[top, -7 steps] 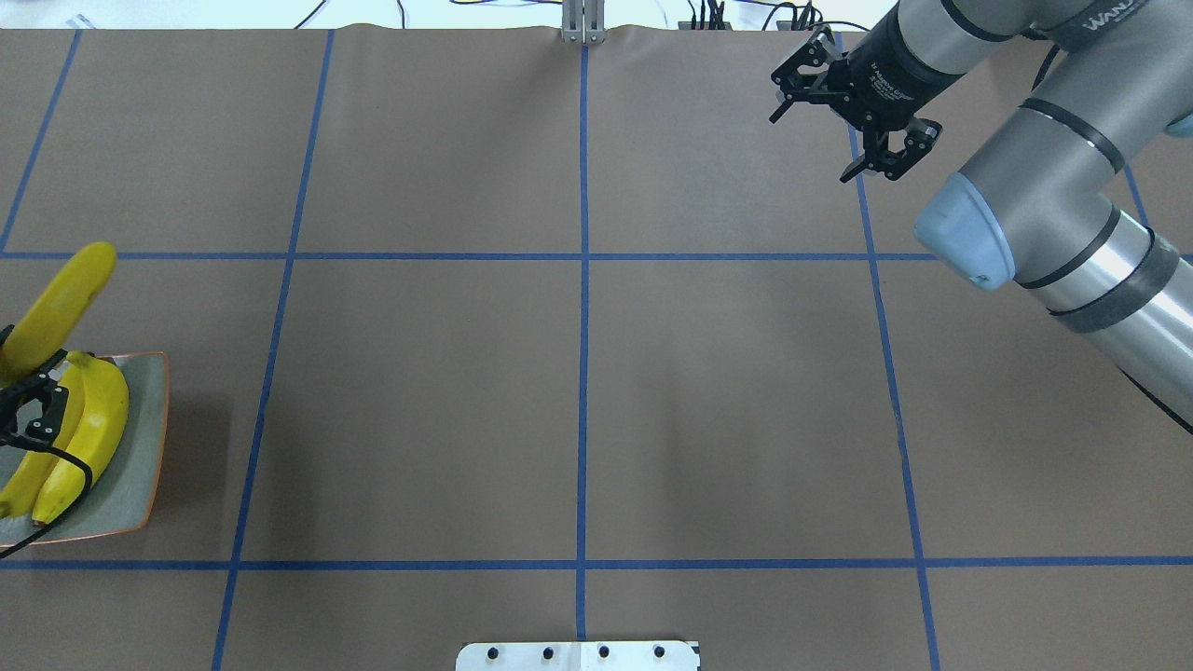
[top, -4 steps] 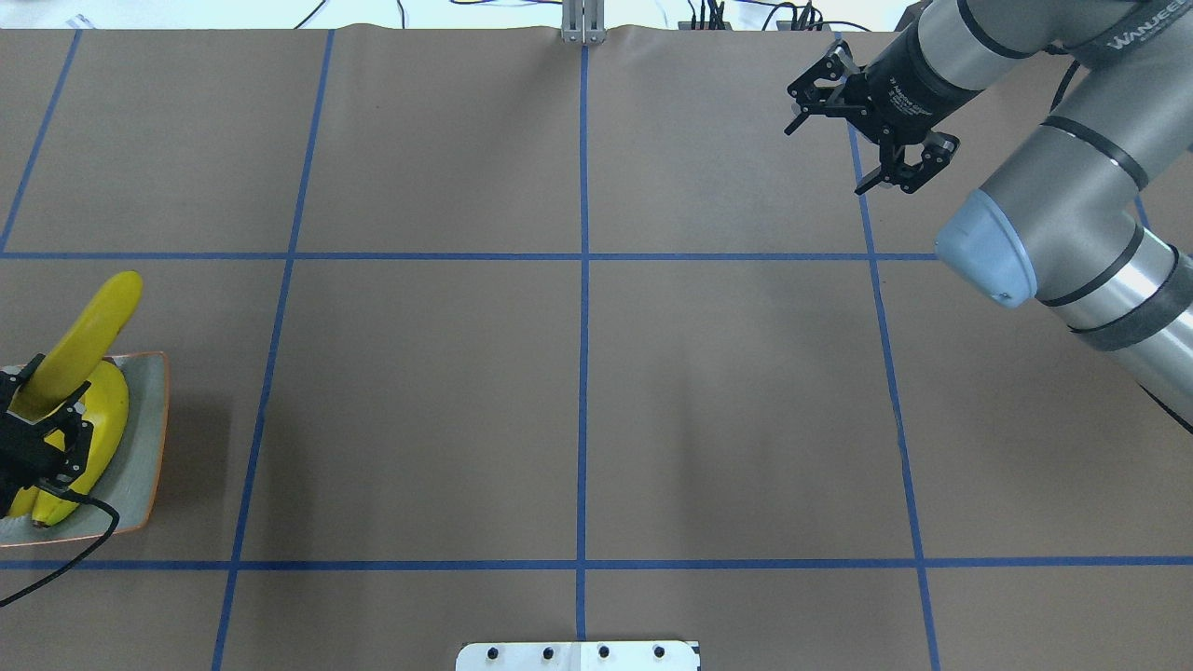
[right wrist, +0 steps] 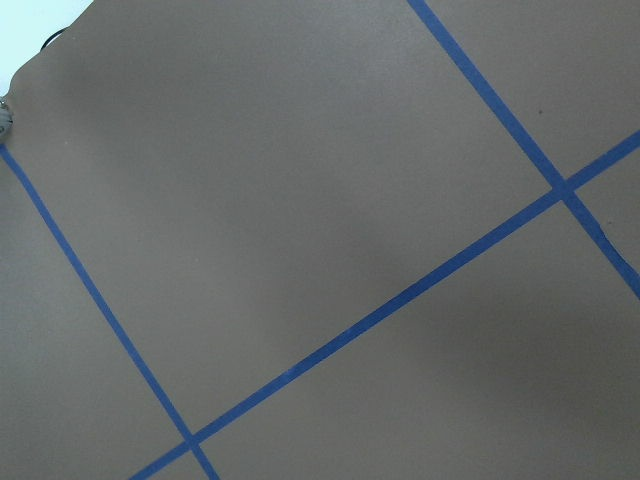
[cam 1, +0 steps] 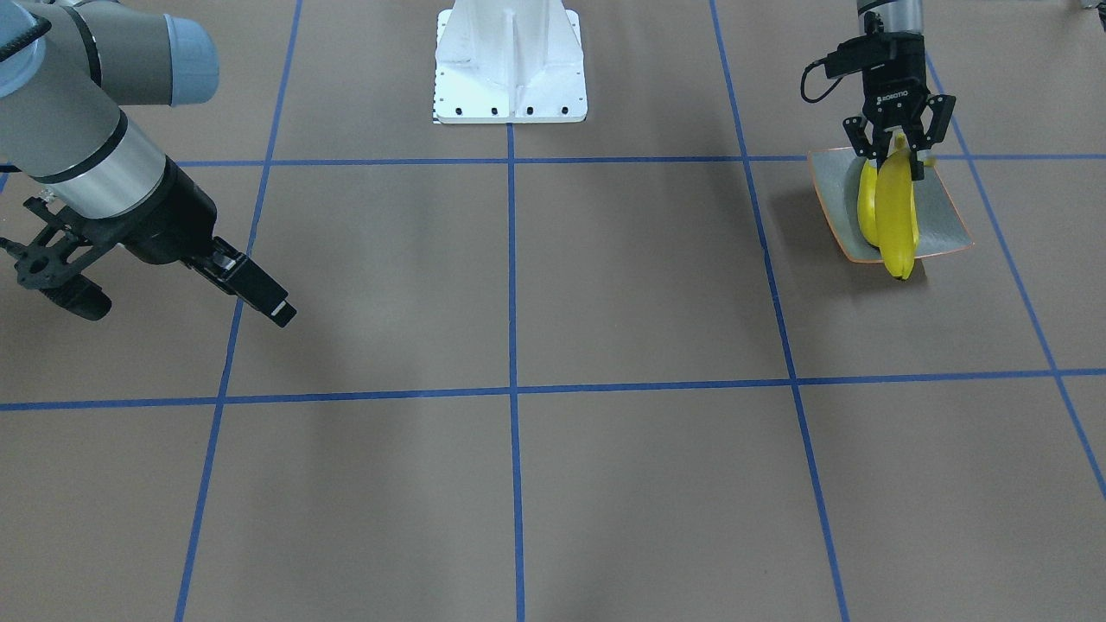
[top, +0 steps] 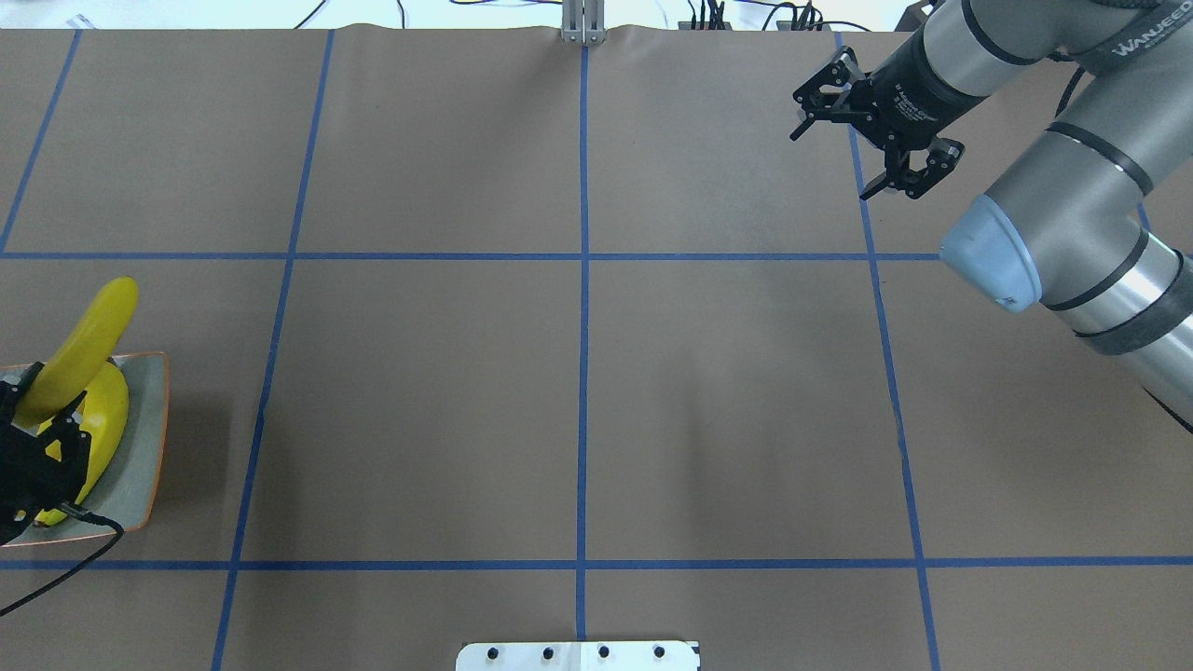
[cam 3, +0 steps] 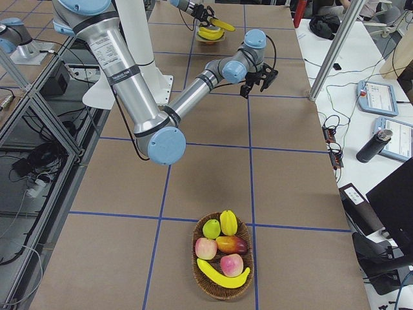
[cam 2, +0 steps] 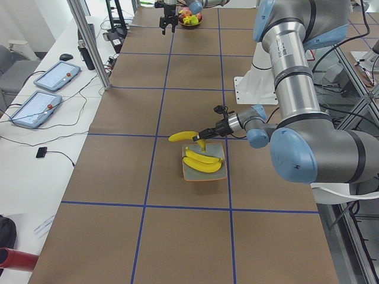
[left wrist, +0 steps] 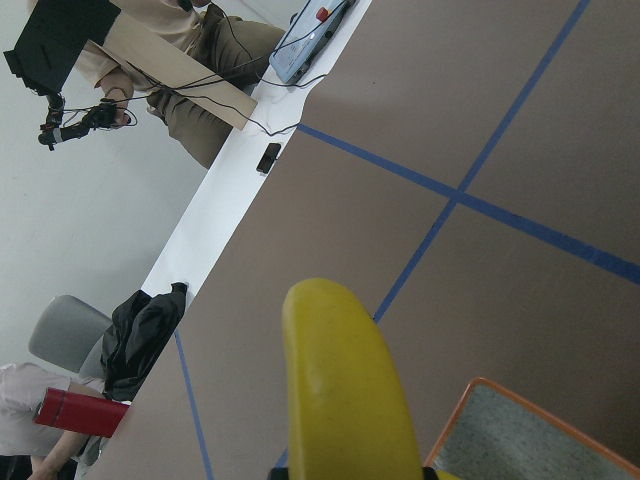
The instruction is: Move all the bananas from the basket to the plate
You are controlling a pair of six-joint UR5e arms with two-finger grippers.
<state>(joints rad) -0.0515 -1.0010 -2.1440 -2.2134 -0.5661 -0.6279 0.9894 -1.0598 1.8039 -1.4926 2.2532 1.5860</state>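
My left gripper [top: 37, 424] is shut on a yellow banana [top: 86, 337] and holds it tilted over the grey-green plate [top: 140, 461] at the table's left edge. The banana's far end sticks out past the plate's rim. Two more bananas [top: 104, 419] lie on the plate, as the exterior left view [cam 2: 201, 163] shows. In the front-facing view the held banana [cam 1: 895, 216] hangs from the left gripper [cam 1: 899, 154] over the plate [cam 1: 940, 223]. One banana [cam 3: 222, 277] lies in the wicker basket [cam 3: 200, 271]. My right gripper [top: 832, 163] is open and empty, above bare table at the far right.
The basket also holds apples [cam 3: 205, 248] and other fruit at the table's right end. The robot's white base plate [cam 1: 510, 65] sits at the near middle edge. Blue tape lines cross the brown table. Tablets and cables lie on the side bench [cam 2: 50, 89].
My left gripper has come down and back over the plate with the banana, tilting it flatter. My right gripper has drawn a little to the right, still open.
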